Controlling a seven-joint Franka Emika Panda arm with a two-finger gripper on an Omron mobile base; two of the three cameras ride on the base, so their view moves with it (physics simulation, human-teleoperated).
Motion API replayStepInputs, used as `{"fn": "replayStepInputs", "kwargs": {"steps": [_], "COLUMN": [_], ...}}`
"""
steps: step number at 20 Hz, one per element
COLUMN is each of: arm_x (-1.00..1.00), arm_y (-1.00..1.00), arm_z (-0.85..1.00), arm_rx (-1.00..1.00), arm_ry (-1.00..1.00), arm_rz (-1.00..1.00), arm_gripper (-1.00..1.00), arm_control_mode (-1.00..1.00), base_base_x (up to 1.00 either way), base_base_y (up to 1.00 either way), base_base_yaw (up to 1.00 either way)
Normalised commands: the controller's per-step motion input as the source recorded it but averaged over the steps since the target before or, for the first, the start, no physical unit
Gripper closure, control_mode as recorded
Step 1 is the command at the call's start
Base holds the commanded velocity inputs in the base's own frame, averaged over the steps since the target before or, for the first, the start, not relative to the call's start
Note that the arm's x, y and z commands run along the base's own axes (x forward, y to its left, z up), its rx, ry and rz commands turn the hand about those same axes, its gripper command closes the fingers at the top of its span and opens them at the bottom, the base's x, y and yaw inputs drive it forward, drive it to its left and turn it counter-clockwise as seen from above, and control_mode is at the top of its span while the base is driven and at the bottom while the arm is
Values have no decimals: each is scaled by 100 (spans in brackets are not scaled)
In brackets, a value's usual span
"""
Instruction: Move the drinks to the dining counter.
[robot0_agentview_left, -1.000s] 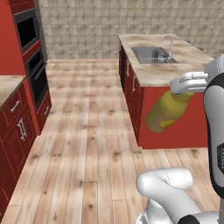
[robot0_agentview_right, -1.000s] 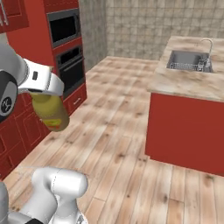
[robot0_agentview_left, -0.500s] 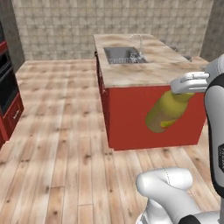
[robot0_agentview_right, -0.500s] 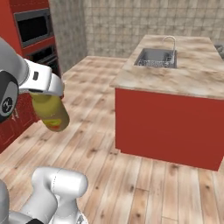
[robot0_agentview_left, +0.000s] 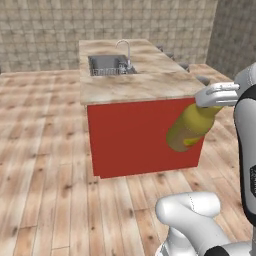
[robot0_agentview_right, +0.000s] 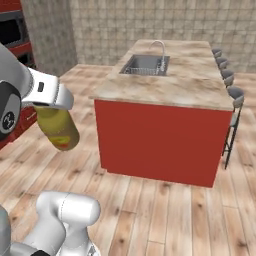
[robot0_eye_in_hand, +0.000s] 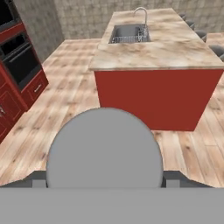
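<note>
Currently the gripper (robot0_agentview_left: 216, 96) is clamped on the neck of the olive-yellow bottle (robot0_agentview_left: 190, 130), which hangs tilted in the air, near the red end panel of the dining counter (robot0_agentview_left: 145, 85) but not yet over its top. Judged from this, the first drink is in transit and placement remains; the second drink is not accounted for. Bottle: smooth, cylindrical, grey cap (robot0_eye_in_hand: 105, 151). Counter: polished beige marble slab, inset steel sink (robot0_agentview_right: 146, 64), curved faucet (robot0_agentview_right: 160, 47), grey round stools (robot0_agentview_right: 234, 95).
</note>
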Motion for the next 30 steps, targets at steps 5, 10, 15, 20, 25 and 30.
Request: {"fn": "replayStepInputs", "kwargs": {"steps": [5, 10, 15, 20, 25, 30], "arm_x": [0, 0, 0, 0, 0, 0], "arm_y": [0, 0, 0, 0, 0, 0], "arm_z": [0, 0, 0, 0, 0, 0], "arm_rx": [0, 0, 0, 0, 0, 0], "arm_ry": [0, 0, 0, 0, 0, 0], "arm_rz": [0, 0, 0, 0, 0, 0], "arm_gripper": [100, 100, 100, 100, 100, 100], "arm_control_mode": [100, 100, 100, 100, 100, 100], "base_base_x": [48, 58, 57, 44, 41, 51], "base_base_y": [-65, -53, -37, -20, -27, -35], "base_base_yaw": [-17, -15, -13, -10, -10, -10]}}
